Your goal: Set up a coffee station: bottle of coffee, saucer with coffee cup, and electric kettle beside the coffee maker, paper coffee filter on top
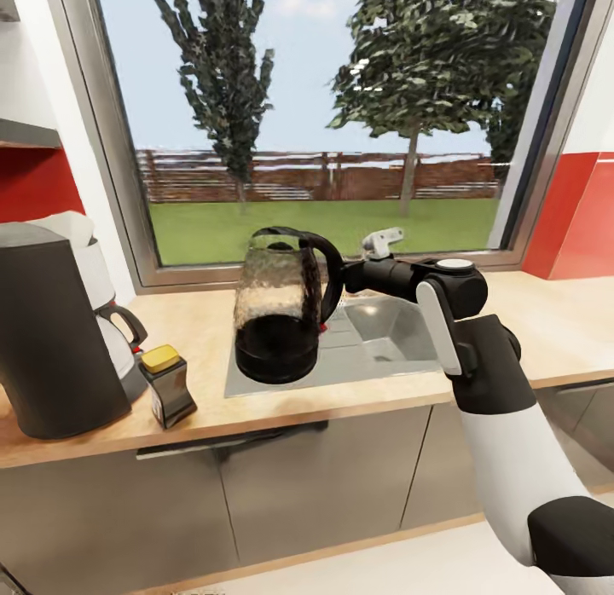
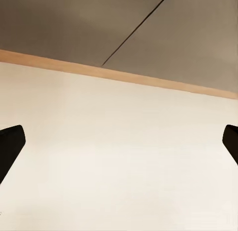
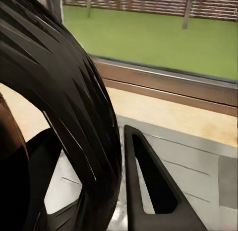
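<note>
Right end effector (image 1: pixel 341 280) gripping clear black-handled electric kettle (image 1: pixel 277 318)

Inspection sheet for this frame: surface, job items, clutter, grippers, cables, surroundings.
Surface: kitchen countertop, light wood, with inset steel sink.
Job's things: coffee maker at the counter's left end; bottle of coffee standing beside it; electric kettle over the sink's drainboard, its handle by the right gripper. Something white sits atop the coffee maker, unclear what.
Clutter: nothing seen.
Grippers: right gripper fingers close around the electric kettle's handle; left gripper fingers spread wide, nothing between them, facing the floor.
Cables: nothing seen.
Surroundings: window onto lawn, trees and fence; red wall panels; grey cabinets below.
</note>
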